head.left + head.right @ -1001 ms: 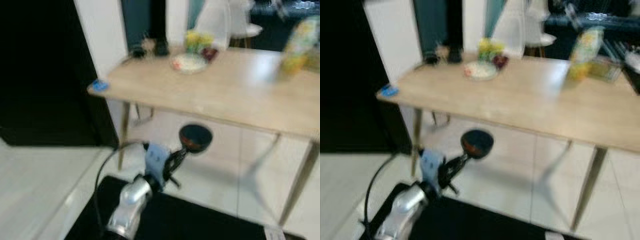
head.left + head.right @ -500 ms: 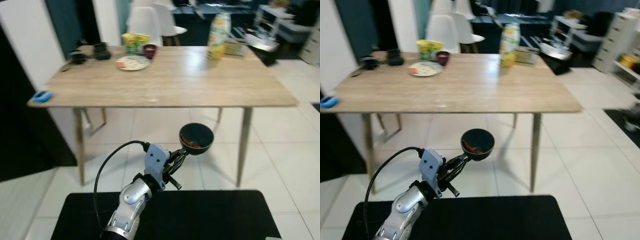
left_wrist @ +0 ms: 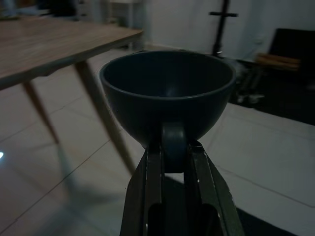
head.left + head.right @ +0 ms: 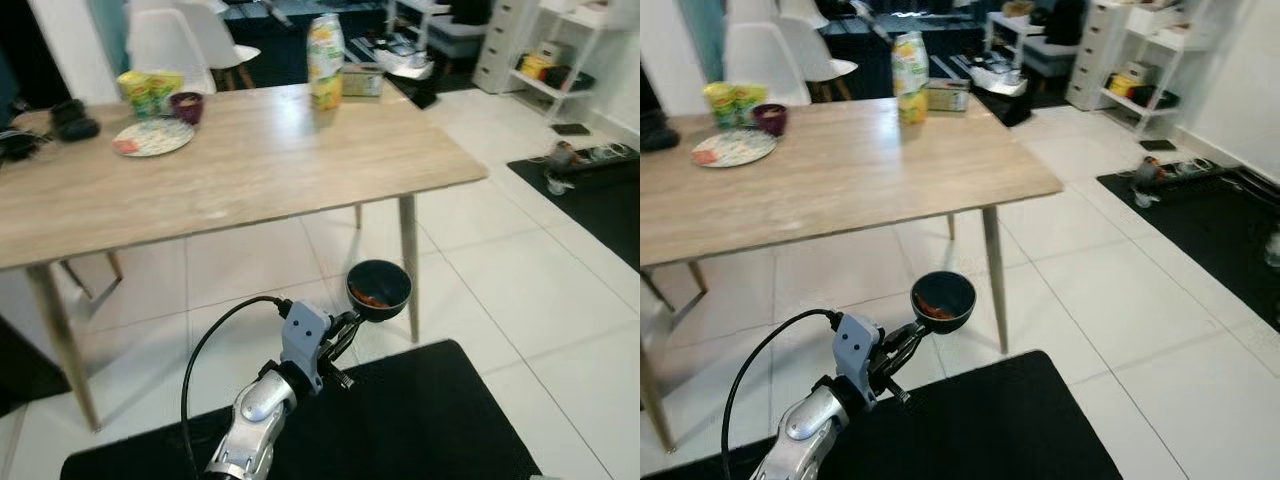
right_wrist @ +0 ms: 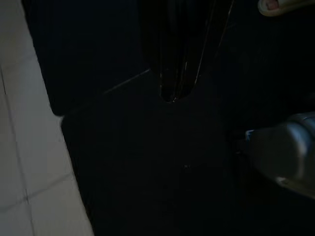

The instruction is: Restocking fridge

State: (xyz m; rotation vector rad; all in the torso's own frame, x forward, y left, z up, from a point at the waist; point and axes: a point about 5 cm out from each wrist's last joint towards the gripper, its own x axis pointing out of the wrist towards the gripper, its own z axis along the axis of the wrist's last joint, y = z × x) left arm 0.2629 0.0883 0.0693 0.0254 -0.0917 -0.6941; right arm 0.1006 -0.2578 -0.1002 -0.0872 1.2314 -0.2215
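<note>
Left pincer [image 4: 349, 320] is clenched on the handle of a dark bowl [image 4: 378, 289] with some orange food in it, carried in the air over the floor, beside the surface [image 4: 240, 160]. Right pincer [image 5: 179, 93] hangs idle; I cannot tell its state. Judging by this, the bowl is only in transit, with stocking left to do

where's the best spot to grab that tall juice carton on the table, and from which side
Grip the juice carton around its middle body, coming in level from the table's near long edge. It stands upright and tall near the far edge, so a sideways pinch across its flat faces probably holds better than one from above. The box sits close beside it, so avoid that side. The left gripper already holds the dark bowl.
</note>
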